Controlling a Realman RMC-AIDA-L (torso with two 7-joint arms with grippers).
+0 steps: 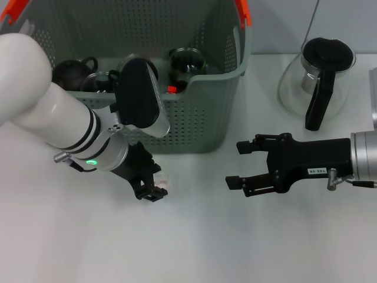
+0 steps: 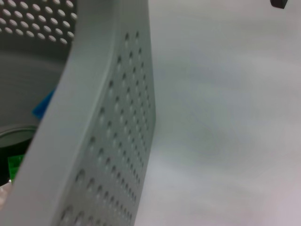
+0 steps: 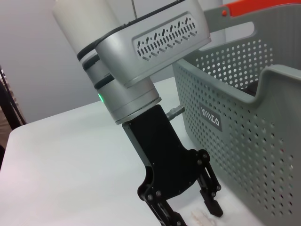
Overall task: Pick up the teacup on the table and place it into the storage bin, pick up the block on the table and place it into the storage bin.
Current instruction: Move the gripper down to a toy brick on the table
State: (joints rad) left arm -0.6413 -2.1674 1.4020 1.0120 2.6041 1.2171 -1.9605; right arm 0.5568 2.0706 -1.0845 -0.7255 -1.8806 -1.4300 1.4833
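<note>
Straddling the small white block (image 1: 162, 183) on the surface (image 1: 194, 247), the left claw (image 1: 154, 190) sits spread to pinch it; the right claw (image 1: 240, 165) waits, spread.

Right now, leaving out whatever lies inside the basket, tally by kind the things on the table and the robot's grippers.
storage bin: 1
glass carafe: 1
white block: 1
grippers: 2, the left gripper and the right gripper
Total: 5
</note>
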